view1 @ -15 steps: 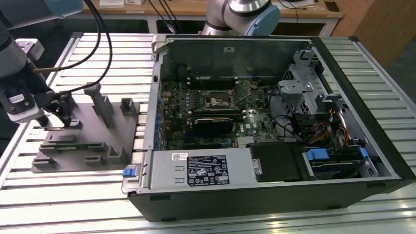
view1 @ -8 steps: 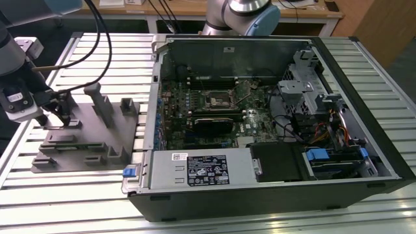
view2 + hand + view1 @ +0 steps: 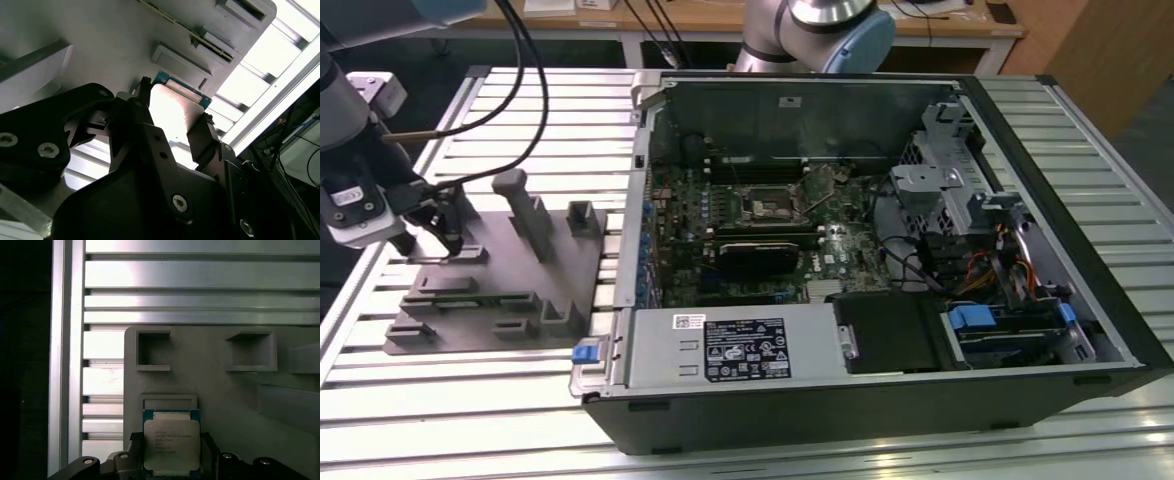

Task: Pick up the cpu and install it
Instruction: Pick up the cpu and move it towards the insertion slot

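Far on the exterior view's left, the gripper [image 3: 432,243] sits low on the grey fixture [image 3: 500,280], jaws narrowed against two edges of the cpu [image 3: 171,446] (the hold looks pretty shallow). My worry is that it tilts or slips out before reaching the socket [image 3: 770,205] in the case [image 3: 854,415], well off to the right.

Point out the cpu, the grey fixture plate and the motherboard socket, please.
Silvery square cpu chip [image 3: 171,442]: first wrist view, centre of its metal top.
Grey plastic fixture plate [image 3: 215,395]: first wrist view, bare flat surface.
Black square motherboard socket [image 3: 770,206]: exterior view, its middle.
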### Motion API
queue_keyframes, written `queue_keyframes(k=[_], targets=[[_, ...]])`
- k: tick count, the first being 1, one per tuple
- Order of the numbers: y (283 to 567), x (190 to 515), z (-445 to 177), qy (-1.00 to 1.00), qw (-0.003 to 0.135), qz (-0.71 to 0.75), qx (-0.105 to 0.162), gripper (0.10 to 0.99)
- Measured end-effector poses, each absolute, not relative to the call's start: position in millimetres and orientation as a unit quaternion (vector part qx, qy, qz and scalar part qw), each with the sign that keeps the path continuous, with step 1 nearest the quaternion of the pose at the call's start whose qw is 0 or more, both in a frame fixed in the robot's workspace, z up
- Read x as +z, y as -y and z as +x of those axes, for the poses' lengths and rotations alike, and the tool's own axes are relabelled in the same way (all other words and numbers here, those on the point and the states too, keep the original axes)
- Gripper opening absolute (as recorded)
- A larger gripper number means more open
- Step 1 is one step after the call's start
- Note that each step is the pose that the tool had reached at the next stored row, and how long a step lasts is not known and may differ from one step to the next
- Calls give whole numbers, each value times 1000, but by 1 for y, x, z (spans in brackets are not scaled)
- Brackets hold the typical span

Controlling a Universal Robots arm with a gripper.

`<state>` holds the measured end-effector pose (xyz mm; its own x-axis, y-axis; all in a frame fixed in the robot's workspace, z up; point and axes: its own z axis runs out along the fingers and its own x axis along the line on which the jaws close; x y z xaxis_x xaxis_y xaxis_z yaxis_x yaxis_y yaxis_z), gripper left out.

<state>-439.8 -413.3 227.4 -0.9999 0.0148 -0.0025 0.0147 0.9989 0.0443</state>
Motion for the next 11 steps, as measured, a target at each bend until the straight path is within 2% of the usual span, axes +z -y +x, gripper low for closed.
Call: queue_keyframes(k=[11], targets=[[413,234,-440,-1000,1,7,22,541]])
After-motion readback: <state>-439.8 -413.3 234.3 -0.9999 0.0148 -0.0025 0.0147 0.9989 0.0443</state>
